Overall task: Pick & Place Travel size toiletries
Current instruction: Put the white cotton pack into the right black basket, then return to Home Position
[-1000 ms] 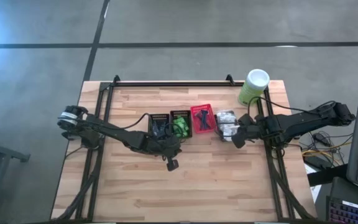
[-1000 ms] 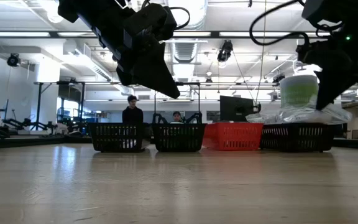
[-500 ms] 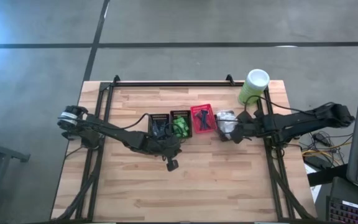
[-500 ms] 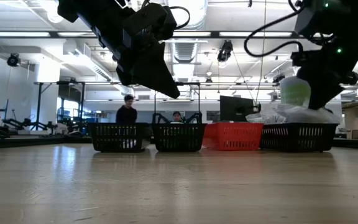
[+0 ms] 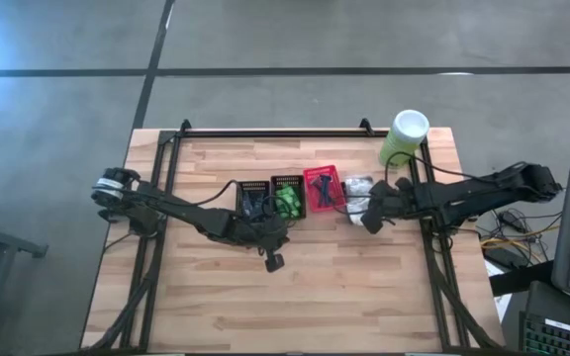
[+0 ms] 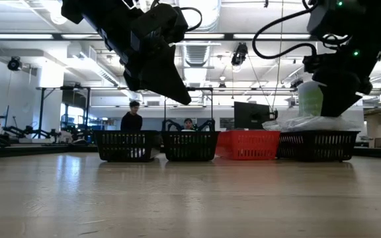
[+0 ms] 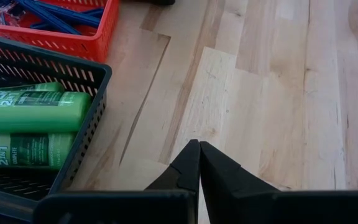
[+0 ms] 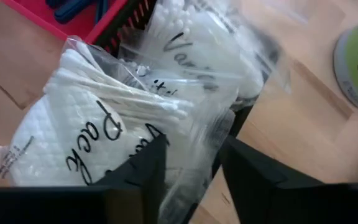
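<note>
Four small baskets stand in a row at the centre of the high view on the wooden table (image 5: 216, 297): two black ones, a red basket (image 5: 321, 188) and a black basket (image 5: 356, 198) at the right end. Compared with the earlier frames, the right gripper (image 5: 369, 220) has shifted leftward in the high view and now sits over that right-end basket; its fingers, pressed together a second ago, now stand slightly apart, with the clear plastic of the white packets (image 8: 98, 124) lying between and just in front of them. Whether the film is pinched cannot be told. The packets are heaped in and over that basket, cotton swabs inside them running diagonally from upper left to lower right of the right wrist view. The green bottles (image 7: 30, 121) lie on their sides in the second black basket (image 7: 86, 130), long axes running left to right in the left wrist view. The dark blue sticks (image 7: 55, 12) lie slanted in the red basket. The left gripper (image 7: 199, 163) is unchanged, fingers together, holding nothing, above bare table just below the baskets in the high view. The pale-green canister (image 5: 404, 136) stands at the table's upper right corner.
</note>
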